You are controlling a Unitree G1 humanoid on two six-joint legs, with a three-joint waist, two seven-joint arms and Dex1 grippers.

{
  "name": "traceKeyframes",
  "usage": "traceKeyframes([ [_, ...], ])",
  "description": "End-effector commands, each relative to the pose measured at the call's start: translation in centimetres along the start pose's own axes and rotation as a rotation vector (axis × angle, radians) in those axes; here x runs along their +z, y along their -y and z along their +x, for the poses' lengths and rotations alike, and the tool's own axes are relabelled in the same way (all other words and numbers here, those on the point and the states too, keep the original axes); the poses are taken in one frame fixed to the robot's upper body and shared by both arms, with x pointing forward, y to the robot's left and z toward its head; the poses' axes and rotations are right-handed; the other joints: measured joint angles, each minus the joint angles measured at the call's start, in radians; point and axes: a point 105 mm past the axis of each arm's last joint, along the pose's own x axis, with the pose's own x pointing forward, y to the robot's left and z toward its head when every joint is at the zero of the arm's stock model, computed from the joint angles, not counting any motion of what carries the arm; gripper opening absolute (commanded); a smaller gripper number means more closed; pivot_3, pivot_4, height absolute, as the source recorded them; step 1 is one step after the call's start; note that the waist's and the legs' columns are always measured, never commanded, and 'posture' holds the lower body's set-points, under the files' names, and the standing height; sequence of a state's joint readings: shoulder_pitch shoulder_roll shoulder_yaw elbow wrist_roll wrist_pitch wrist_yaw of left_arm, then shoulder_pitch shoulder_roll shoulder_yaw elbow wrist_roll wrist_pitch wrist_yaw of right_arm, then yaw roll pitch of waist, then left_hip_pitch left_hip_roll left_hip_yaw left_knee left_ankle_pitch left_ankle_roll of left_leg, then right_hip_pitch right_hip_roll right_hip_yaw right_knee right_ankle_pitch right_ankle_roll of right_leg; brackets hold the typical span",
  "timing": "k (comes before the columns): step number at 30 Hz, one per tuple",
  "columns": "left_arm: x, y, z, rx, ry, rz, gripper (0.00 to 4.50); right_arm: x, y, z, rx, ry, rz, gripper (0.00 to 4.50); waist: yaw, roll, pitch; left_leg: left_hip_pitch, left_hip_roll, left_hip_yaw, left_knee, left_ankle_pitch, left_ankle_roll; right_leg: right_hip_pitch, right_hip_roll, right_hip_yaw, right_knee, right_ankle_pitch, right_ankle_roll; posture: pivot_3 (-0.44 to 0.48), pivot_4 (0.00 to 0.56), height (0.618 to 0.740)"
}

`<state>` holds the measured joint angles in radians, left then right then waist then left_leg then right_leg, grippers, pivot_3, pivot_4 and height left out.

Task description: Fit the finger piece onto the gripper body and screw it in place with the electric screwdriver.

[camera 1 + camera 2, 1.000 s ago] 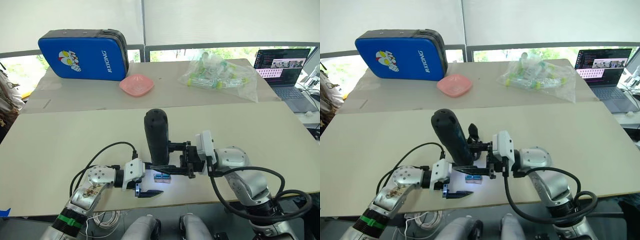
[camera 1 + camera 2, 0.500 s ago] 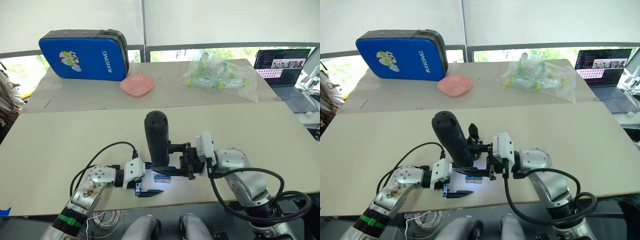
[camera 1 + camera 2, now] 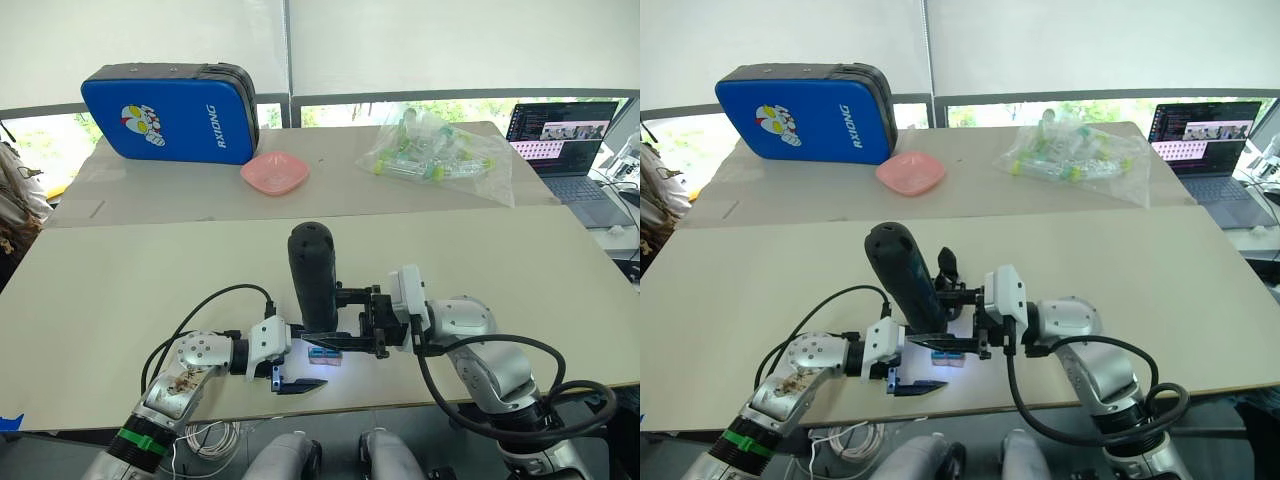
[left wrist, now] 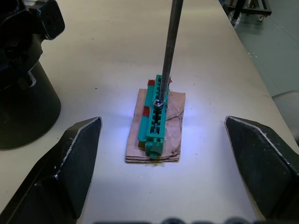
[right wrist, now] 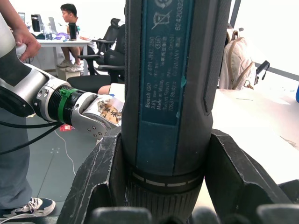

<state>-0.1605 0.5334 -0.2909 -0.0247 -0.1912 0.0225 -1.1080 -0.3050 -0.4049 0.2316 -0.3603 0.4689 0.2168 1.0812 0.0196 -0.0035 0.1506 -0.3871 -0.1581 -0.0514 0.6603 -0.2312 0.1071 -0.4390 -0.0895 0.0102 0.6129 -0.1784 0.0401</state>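
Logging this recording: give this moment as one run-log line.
right gripper: holds electric screwdriver upright | bit on green-and-tan block | left gripper: jaws open beside block

both arms are silver-grey metal with rounded joint housings. the left arm, at the lower left of the head view, has a round screw-studded joint, a green band near the bottom edge and a looping black cable. the right arm, at the lower right, trails thick black cables. each wrist block is white, with black pointed fingers.
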Motion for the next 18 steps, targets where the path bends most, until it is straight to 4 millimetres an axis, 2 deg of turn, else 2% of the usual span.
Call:
traceKeyframes([
  [1,-1.64,0.44,0.25,-0.002,-0.059,-0.031,4.45,1.65,-0.01,0.37,0.019,0.054,-0.076,1.94,0.000,0.000,0.000,0.000,0.000,0.000,0.000,0.000,0.000,0.000,0.000,0.000,0.000,0.000,0.000,0.000,0.150,0.740],
  [18,-1.81,0.53,0.23,-0.003,-0.062,-0.036,4.45,1.80,0.12,0.58,0.020,0.060,-0.077,1.94,0.004,0.000,0.000,0.001,0.000,0.000,0.000,0.000,0.000,0.000,0.000,0.000,0.000,0.000,0.000,0.000,0.150,0.740],
])
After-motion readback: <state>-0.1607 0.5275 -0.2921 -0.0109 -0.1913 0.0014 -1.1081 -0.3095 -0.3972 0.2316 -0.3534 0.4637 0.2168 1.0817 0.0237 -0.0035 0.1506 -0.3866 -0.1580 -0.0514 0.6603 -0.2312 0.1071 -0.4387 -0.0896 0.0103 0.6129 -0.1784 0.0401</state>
